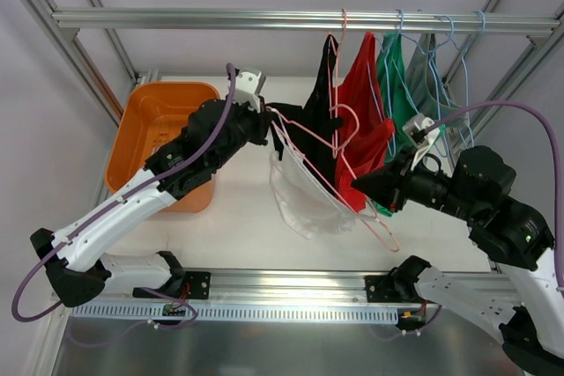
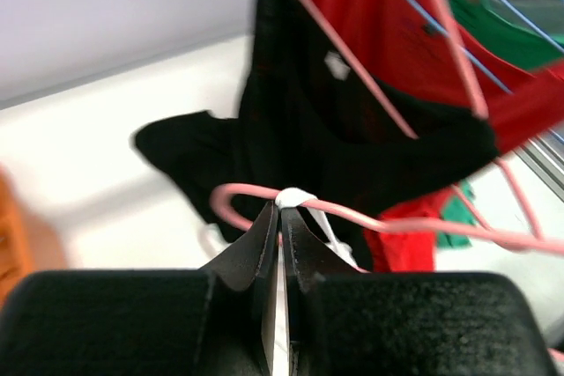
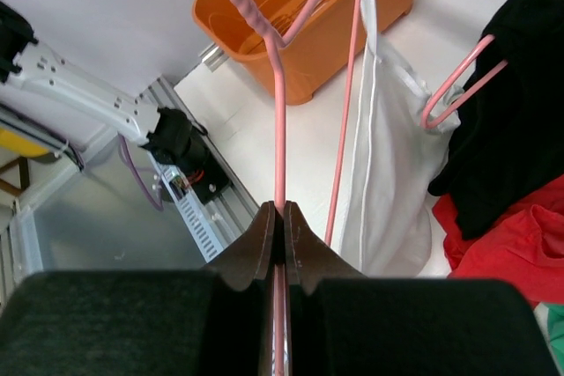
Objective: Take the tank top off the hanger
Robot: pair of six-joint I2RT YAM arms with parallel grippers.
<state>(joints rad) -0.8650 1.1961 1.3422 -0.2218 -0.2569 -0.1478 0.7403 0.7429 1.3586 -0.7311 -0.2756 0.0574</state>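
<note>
The tank top (image 1: 304, 204) hangs from the hanger (image 3: 279, 121) and droops below it, above the desk (image 1: 238, 226). The left claw (image 1: 263, 121) is clamped on the tank top's strap at the hanger's left end, the right claw (image 1: 359, 184) on its wire at the right. The bin (image 1: 128, 147) stands on the desk, left of the hanger. Behind and right of the hanger, other garments (image 1: 366, 103) hang from the rail (image 1: 220, 18) overhead.

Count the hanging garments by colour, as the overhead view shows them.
white tank top: 1
black garment: 1
red garment: 1
green garment: 1
grey garment: 1
Total: 5.
</note>
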